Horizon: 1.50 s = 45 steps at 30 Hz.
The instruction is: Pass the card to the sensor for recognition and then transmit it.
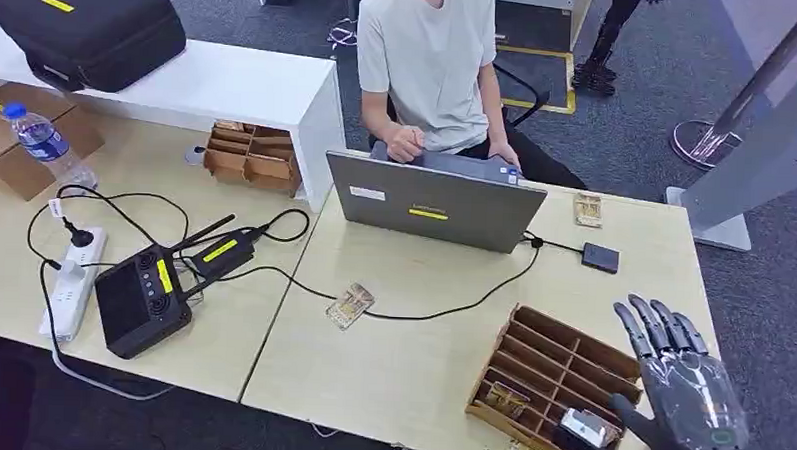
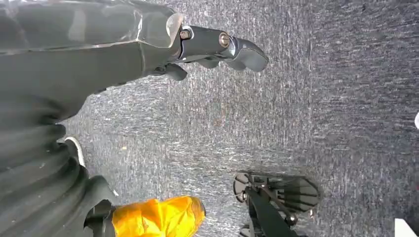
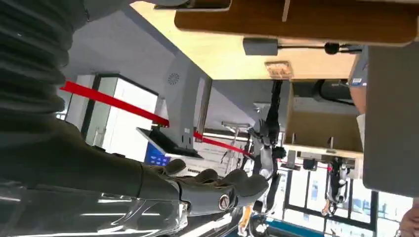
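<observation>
A wooden slotted rack (image 1: 558,369) at the table's near right corner holds cards. My right hand (image 1: 684,390) hovers just right of the rack with fingers stretched out and apart, its thumb close to its wrist camera, holding nothing. The sensor, a small black box (image 1: 600,257), lies beyond the rack, cabled to the laptop (image 1: 430,201). In the right wrist view my right hand (image 3: 212,190) is empty, with the rack (image 3: 296,19) and the sensor (image 3: 260,47) ahead. My left hand (image 2: 217,47) hangs over the carpet, empty.
A person sits behind the laptop. One loose card (image 1: 350,305) lies mid-table on a cable, another (image 1: 587,209) lies far right near the table's (image 1: 409,375) back edge. A black controller (image 1: 142,301), power strip (image 1: 72,284) and water bottle (image 1: 42,143) occupy the left table.
</observation>
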{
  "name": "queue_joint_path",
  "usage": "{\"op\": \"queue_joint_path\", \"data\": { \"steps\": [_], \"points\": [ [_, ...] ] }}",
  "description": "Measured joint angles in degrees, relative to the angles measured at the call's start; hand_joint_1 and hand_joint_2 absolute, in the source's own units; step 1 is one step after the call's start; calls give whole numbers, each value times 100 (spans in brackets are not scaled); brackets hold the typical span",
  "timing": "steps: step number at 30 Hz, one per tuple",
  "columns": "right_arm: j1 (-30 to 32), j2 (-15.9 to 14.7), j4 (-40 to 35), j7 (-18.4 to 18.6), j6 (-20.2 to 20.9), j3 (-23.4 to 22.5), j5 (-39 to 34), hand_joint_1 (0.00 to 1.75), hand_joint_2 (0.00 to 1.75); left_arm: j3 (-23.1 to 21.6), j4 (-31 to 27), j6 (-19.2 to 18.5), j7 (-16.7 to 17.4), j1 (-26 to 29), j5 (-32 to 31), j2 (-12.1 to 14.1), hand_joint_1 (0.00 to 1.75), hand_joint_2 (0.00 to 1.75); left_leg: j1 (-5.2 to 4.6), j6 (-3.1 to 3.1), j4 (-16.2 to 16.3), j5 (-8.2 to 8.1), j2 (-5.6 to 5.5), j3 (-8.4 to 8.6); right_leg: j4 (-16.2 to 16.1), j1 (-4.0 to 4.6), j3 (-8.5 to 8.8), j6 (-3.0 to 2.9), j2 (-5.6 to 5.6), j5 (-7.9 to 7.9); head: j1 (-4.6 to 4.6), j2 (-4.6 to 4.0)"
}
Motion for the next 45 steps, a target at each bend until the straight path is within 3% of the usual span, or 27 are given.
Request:
{"op": "queue_joint_path", "data": {
  "steps": [9, 21, 34, 45],
  "points": [
    [44, -290, 223, 118, 203, 135, -330, 0, 175, 24, 0, 7, -11, -1, -2, 11, 0, 175, 0, 0, 0, 0, 0, 0, 0, 0, 0, 0, 0, 0, 0, 0],
    [-124, -282, 796, 131, 32, 302, -332, 0, 175, 26, 0, 0, -11, -6, -68, 20, 0, 175, 0, 0, 0, 0, 1, 1, 0, 0, 2, 0, 1, 0, 0, 0],
    [-309, 284, 1228, -66, -691, 330, 361, 0, 175, 24, 0, -24, -11, -9, -142, -20, 0, 175, 1, 0, -1, 0, 1, 0, 1, 0, 1, -1, 1, 0, 0, 0],
    [-333, 516, 1314, -112, -800, 275, 475, 0, 175, 26, 0, -26, -11, -8, -151, -39, 0, 175, 0, 0, 0, 0, 1, 0, 1, 0, 1, 0, 1, 0, 0, 0]
  ]
}}
